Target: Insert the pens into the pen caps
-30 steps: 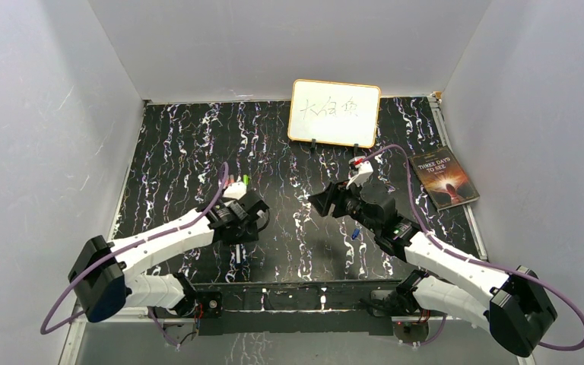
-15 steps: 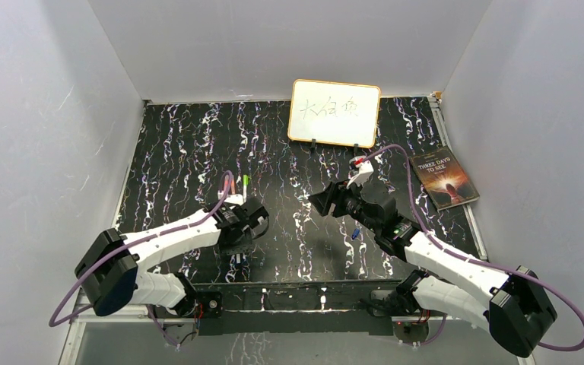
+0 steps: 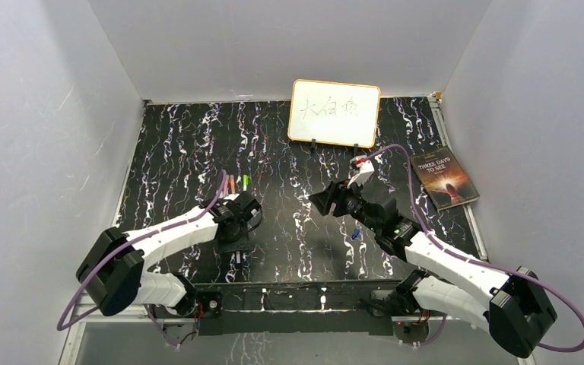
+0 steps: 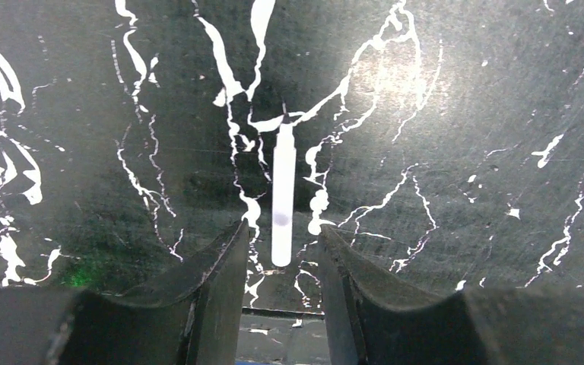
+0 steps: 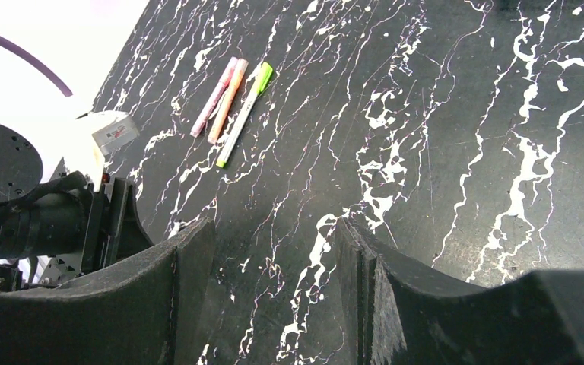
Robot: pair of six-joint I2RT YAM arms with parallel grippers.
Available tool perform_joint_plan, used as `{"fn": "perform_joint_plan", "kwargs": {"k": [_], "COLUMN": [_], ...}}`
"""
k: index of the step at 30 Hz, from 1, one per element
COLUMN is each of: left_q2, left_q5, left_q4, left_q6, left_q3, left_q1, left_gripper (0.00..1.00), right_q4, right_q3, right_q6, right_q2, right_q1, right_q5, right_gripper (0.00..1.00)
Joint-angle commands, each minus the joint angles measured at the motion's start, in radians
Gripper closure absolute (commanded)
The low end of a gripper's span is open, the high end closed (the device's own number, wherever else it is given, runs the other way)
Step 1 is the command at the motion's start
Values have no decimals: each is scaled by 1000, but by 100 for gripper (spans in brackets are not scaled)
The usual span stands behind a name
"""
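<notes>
A white pen (image 4: 283,196) lies on the black marbled table; in the top view it (image 3: 241,256) is near the front edge. My left gripper (image 4: 282,228) (image 3: 237,226) is open just above it, one jaw on each side of the pen's near end, not touching. Three pens lie side by side further back: pink (image 5: 214,96), orange (image 5: 228,101) and a white one with a green cap (image 5: 243,114); they also show in the top view (image 3: 234,183). My right gripper (image 5: 274,228) (image 3: 323,201) is open and empty, raised above mid-table. A small blue cap (image 3: 356,233) lies under the right arm.
A whiteboard (image 3: 334,112) stands at the back. A book (image 3: 444,178) lies at the right edge. The left arm's wrist (image 5: 46,220) shows in the right wrist view. The table's metal front edge (image 4: 274,334) lies just below the white pen.
My left gripper has drawn back from the three pens toward the front edge and now stands over the white pen. The right arm has not moved.
</notes>
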Motion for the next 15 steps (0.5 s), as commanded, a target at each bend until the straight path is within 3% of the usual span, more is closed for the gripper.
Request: {"fn": "perform_joint_plan", "kwargs": {"k": [1,11,15], "left_q2": [11,52,59], "left_q5": [56,53,51], "left_q4": [18,21,26], "left_q6": [37,27,27], "left_q3": [-11,-44,-55], "left_q1": [3,5,4], "left_gripper": [64,63,75], "right_q4": [54,74,70], "right_q3": [31,33,30], "right_q6": [-13,-2,-2], "right_q2": [-8,16,11], "right_q1": [-3,-5,-5], "right_q5": [-1,-16,-13], "right_gripper": [43,43,43]}}
